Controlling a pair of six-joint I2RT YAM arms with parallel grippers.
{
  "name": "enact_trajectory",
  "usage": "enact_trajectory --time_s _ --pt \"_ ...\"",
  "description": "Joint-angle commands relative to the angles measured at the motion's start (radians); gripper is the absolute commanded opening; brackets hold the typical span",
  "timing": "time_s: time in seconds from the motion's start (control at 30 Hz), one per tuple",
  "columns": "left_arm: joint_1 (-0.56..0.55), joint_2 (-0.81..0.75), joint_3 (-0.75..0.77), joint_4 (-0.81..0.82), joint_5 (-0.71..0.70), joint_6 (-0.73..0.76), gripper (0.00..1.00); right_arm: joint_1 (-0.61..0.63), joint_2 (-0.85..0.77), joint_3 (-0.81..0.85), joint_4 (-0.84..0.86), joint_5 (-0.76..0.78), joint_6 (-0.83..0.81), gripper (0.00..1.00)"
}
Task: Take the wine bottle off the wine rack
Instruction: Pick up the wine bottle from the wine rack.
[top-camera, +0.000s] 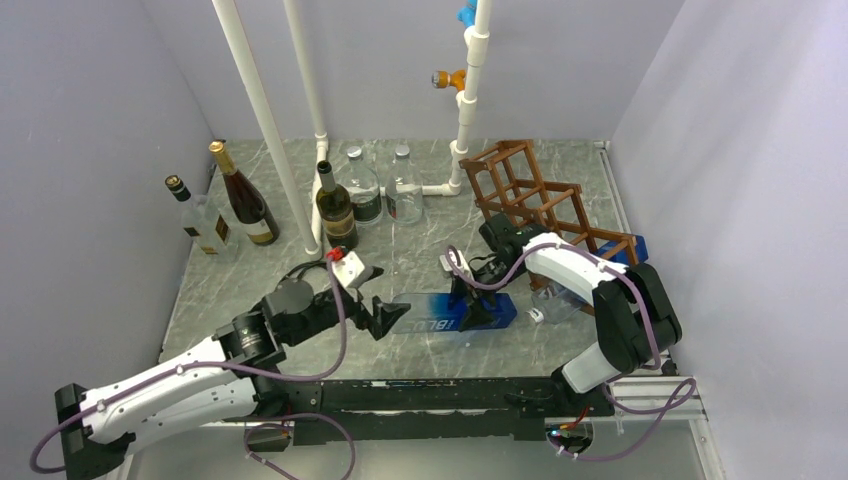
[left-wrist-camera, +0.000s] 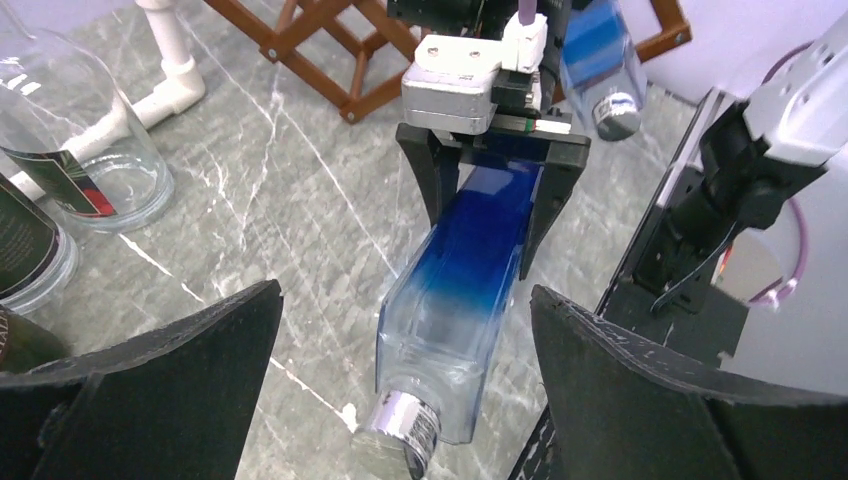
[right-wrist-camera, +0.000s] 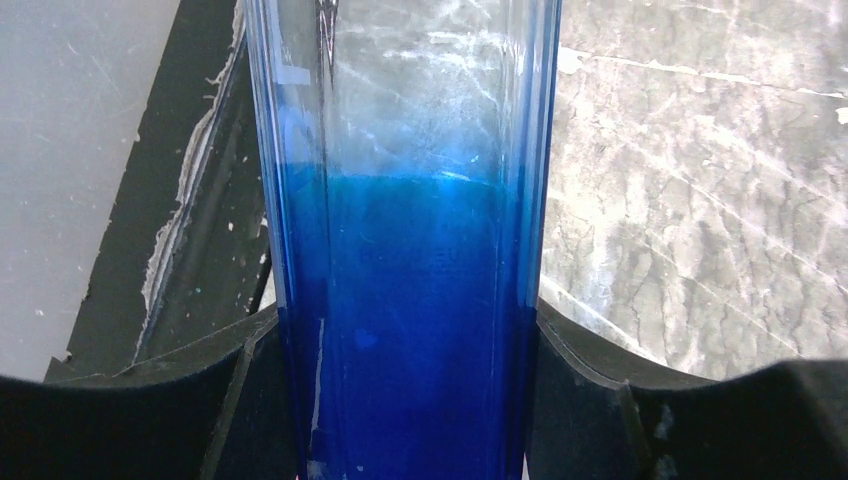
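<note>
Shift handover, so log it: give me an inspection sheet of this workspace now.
Surface: grey, white-veined marbled tabletop.
Job's things: reddish-brown wooden lattice wine rack at back right; blue square glass bottle held level low over the table, contact unclear.
Clutter: five upright glass bottles at the back; second blue bottle by the rack.
Grippers: right pincer shut on the held bottle; left pincer open, empty.
Cables: purple cables along both arms.
Surroundings: white plastic pipes, pale walls.

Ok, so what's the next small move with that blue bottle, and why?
Probably move the left gripper in and close it on the bottle's neck. The right gripper is clamped on the blue bottle, which is held level, clear of the wine rack, low over the table; contact is unclear. The left gripper is open, holding nothing.
</note>
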Motion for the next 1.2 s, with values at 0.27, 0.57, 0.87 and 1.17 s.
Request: enact_trajectory --time_s 0.27,0.57,0.87,1.17 --pt "0.005 -0.133 -0.103 0.235 -0.130 -0.255 1.00 -0.074 -0.101 0.073 0.029 -0.256 0.118 0.00" --pt "0.005 -0.066 -0.061 0.190 -0.218 -0.559 1.00 -0.110 -0.138 0.048 0.138 -0.277 0.252 0.00" --pt "0.005 0.045 0.075 -0.083 -0.371 -0.856 1.00 -0.122 -0.153 0.027 0.218 -0.263 0.344 0.00" --pt "0.005 0.030 0.114 -0.262 -0.496 -0.956 1.00 -0.122 -0.150 0.027 0.213 -0.267 0.337 0.00"
